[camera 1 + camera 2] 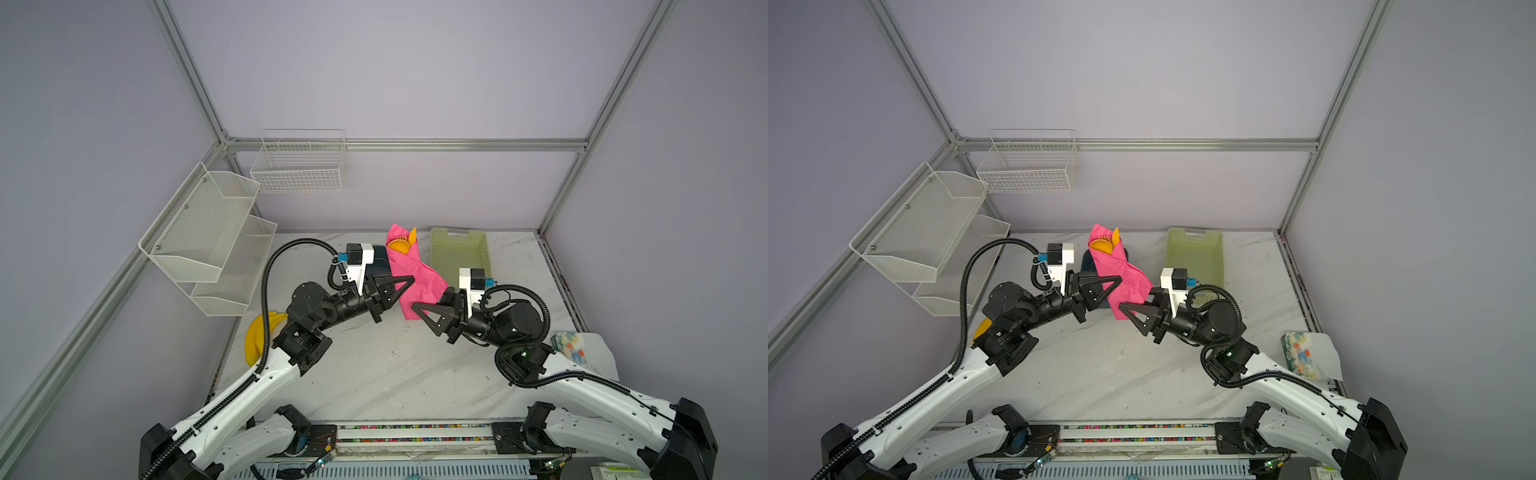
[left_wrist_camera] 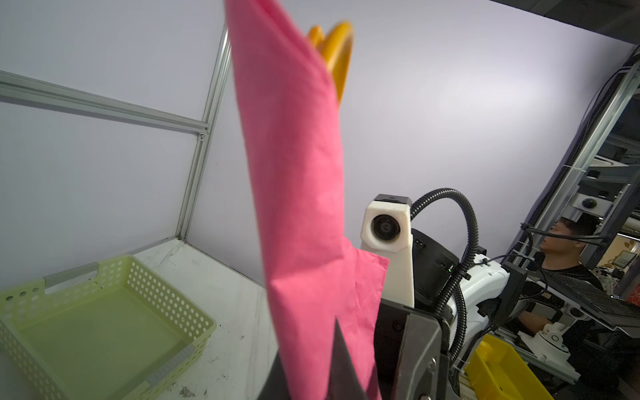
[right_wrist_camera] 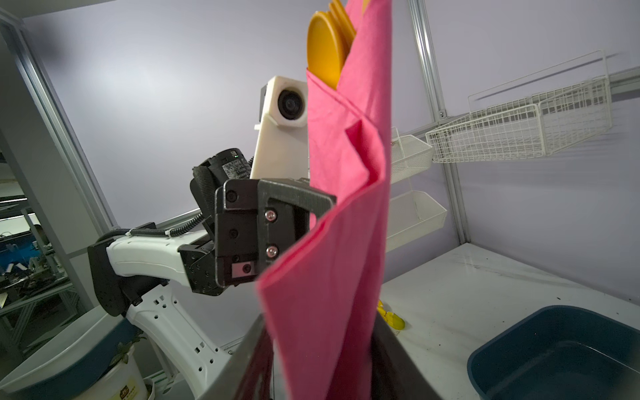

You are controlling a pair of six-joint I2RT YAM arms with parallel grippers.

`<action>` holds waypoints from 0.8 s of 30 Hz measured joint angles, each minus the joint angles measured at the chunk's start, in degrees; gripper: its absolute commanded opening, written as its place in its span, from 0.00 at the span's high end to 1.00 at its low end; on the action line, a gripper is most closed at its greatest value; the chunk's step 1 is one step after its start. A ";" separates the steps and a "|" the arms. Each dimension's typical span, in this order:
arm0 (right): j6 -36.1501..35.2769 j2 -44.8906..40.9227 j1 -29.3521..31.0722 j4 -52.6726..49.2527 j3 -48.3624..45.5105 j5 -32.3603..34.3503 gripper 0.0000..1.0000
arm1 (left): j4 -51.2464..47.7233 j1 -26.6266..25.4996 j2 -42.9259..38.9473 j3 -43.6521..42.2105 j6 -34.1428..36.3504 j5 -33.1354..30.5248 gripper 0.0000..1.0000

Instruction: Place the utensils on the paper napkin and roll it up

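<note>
Since the paper napkin (image 1: 409, 272) is already wrapped around the utensils (image 1: 402, 245) and held up off the desk (image 1: 374, 374), what matters for the next move is where each end effector sits along the roll's long axis. In both wrist views that axis stands nearly upright. In both top views it leans, with the upper end towards the back wall and the lower end towards the robot. The orange heads of the utensils poke out of the upper end, and the round spoon bowl is the plainest of them.

The left end effector (image 1: 410, 279) reaches in from the left and is clenched on the paper napkin a little below the middle of the roll, so it appears to carry the bundle. The right end effector (image 1: 415, 308) comes in from the right and sits lower, with its jaws on either side of the bottom end just beneath the left one's grip. Pink paper runs down between those jaws in the right wrist view, but I cannot tell whether they press on it or merely flank it.

Both are at the roll, the left higher and the right at the tail. An outer flap stands loose near the middle, so I judge the rolling nearly done but not tight. Tightening it probably depends on the right end effector working at that lower end.
</note>
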 measured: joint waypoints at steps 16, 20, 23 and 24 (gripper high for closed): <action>-0.90 -0.17 0.04 -1.14 2.14 1.53 0.66 | -0.02 0.00 0.00 0.00 -0.09 0.20 1.00; -1.42 -0.20 0.04 -1.53 2.14 1.70 0.76 | -0.11 0.00 0.00 0.00 -0.07 0.17 1.00; -1.66 -0.20 0.02 -1.84 2.14 1.92 0.83 | -0.17 0.00 0.00 0.00 -0.07 0.20 1.00; -1.81 -0.22 0.02 -1.95 2.14 1.95 0.85 | -0.22 0.00 0.00 0.00 -0.07 0.20 0.99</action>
